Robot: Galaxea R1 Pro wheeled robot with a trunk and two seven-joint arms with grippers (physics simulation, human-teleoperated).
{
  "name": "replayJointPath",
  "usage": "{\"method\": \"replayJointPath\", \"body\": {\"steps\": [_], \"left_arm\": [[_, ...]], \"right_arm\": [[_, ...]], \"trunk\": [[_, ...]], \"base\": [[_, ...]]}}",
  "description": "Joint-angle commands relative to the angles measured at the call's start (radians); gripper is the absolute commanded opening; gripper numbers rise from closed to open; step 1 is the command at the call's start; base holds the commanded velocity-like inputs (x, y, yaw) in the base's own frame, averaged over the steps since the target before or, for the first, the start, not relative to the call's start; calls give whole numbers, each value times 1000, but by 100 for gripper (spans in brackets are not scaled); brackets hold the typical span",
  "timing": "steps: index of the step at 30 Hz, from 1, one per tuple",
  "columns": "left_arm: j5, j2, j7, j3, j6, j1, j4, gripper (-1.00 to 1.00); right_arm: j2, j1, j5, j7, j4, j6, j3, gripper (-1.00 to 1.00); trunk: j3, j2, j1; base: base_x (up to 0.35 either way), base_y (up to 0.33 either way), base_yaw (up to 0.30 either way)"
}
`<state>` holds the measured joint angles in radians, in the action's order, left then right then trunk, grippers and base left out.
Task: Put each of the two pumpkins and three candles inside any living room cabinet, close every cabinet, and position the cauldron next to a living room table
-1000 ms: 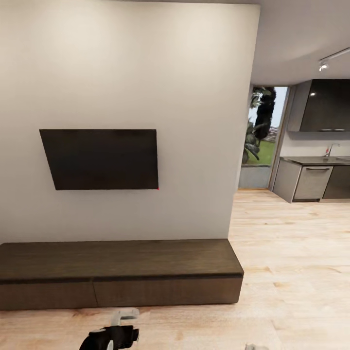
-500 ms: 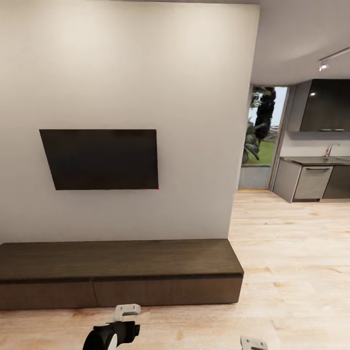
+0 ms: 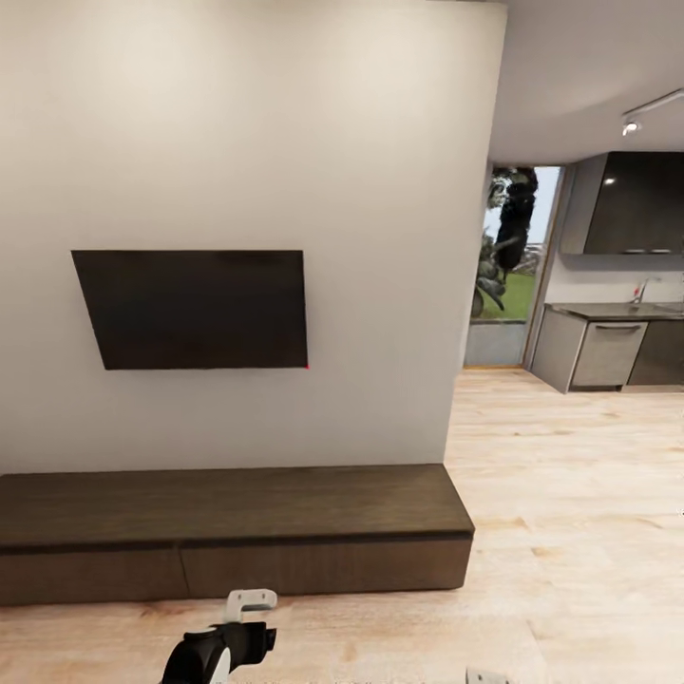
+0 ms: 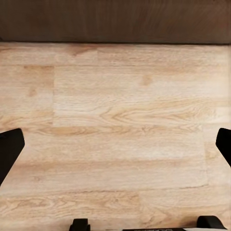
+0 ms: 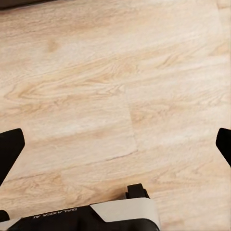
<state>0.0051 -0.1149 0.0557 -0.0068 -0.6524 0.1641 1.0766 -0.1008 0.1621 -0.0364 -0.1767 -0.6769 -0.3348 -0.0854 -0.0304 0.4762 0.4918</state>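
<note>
The cabinet (image 3: 237,532) is a long, low dark-brown unit against the white wall, with its flat fronts closed. My left gripper (image 3: 249,602) hovers low over the plank floor just in front of it. In the left wrist view the left gripper (image 4: 115,149) is open, with bare floor between its black fingers (image 4: 9,149) and the cabinet front (image 4: 115,19) ahead. My right gripper (image 5: 115,149) is open over bare floor too, and its tip (image 3: 484,676) peeks in at the bottom edge of the head view. The pumpkins, candles, cauldron and table are out of view.
A dark TV (image 3: 195,309) hangs on the wall above the cabinet. To the right, light wood floor (image 3: 570,494) leads past the wall's end to a kitchen with grey counters (image 3: 608,347) and a glass door (image 3: 503,275).
The whole picture has shifted slightly, so the camera moved a little. The left gripper has crept a bit closer to the cabinet. The cabinet stays closed.
</note>
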Motion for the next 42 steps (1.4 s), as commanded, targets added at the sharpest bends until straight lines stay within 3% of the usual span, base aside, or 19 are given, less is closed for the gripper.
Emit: {"method": "replayJointPath", "body": {"steps": [1, 7, 14, 24, 42], "left_arm": [[1, 0, 4, -1, -5, 0, 3, 100], [2, 0, 6, -1, -10, 0, 53, 100], [3, -8, 6, -2, -66, 0, 96, 100], [1, -40, 6, -4, -110, -1, 103, 100], [1, -42, 5, -4, -119, 0, 128, 100]], "right_arm": [[-1, 0, -4, -3, -1, -5, -2, 100], [-1, 6, -4, -3, 39, -9, -2, 100], [-1, 8, -2, -3, 52, -5, -2, 100], [-2, 8, -1, -2, 49, 8, 4, 100], [-2, 8, 1, -1, 51, 50, 9, 100]], "trunk": [[2, 1, 0], [11, 1, 0], [22, 1, 0], [65, 71, 39], [121, 197, 108]], "base": [[0, 0, -65], [0, 0, -42], [0, 0, -3], [0, 0, 0], [0, 0, 0]]}}
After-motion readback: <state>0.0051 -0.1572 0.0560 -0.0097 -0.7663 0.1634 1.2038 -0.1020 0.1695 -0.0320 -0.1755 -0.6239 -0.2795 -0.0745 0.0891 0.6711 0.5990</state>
